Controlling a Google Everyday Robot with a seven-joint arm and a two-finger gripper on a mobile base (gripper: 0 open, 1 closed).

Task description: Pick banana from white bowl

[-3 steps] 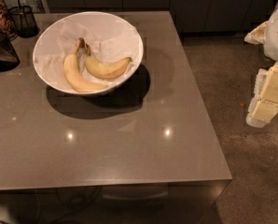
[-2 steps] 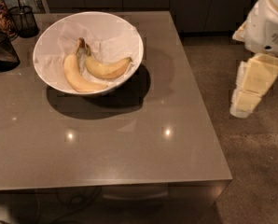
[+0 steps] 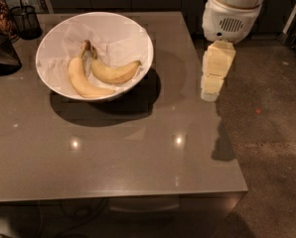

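The white bowl [image 3: 138, 36], lined with crumpled white paper, stands on the far left part of the grey table [image 3: 138, 157]. Two bananas lie in it with their stems together at the top. The banana [image 3: 115, 72] is the shorter, plumper, curved one on the right. A longer, paler banana [image 3: 82, 81] lies to its left. My gripper [image 3: 209, 94] hangs tip-down from the white arm [image 3: 232, 14] above the table's right edge. It is well to the right of the bowl, apart from it, and holds nothing that I can see.
A dark wire-mesh cup [image 3: 26, 21] stands at the far left corner. A dark object [image 3: 0, 53] sits by the left edge. The table's right edge runs just under the gripper, with brown floor [image 3: 272, 133] beyond it.
The arm and gripper have moved left from the right side of the view to the table's right edge. The bowl and bananas have not shifted on the table.
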